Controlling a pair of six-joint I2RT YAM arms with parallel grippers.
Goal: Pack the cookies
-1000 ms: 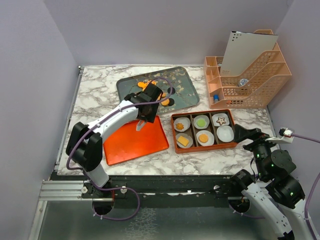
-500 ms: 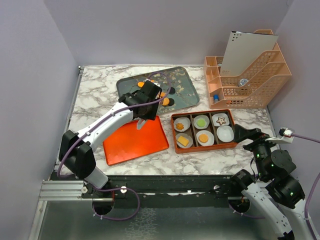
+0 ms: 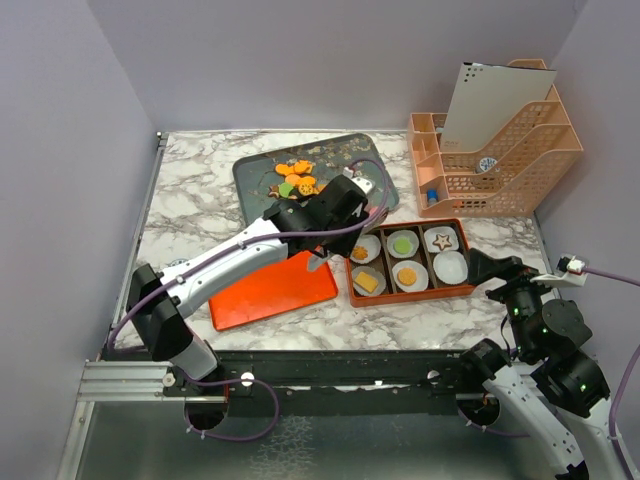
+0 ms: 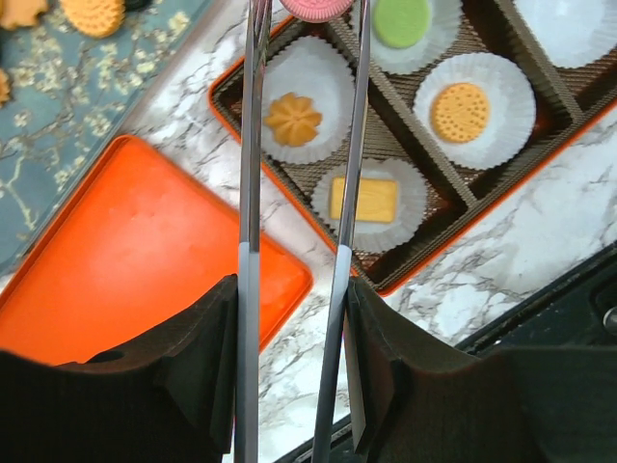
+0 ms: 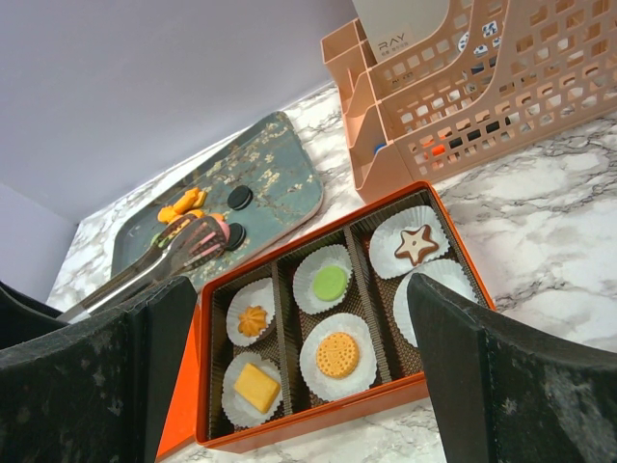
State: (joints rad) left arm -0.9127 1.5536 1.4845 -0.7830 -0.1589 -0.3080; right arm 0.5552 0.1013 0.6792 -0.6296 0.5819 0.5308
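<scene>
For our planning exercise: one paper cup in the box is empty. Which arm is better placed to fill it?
Left. The left gripper holds tongs pinching a pink cookie at the edge of the box; the right gripper is open and empty.

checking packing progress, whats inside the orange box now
Six paper cups: five hold a swirl cookie, green cookie, star cookie, yellow square cookie and round orange cookie; one cup is empty. Anything beneath the cups is covered.

Pink cookie (image 4: 321, 8); orange box (image 3: 412, 295); grey-blue tray (image 3: 372, 160) with pale blossom pattern; white, grey-veined marble table (image 3: 200, 190).
</scene>
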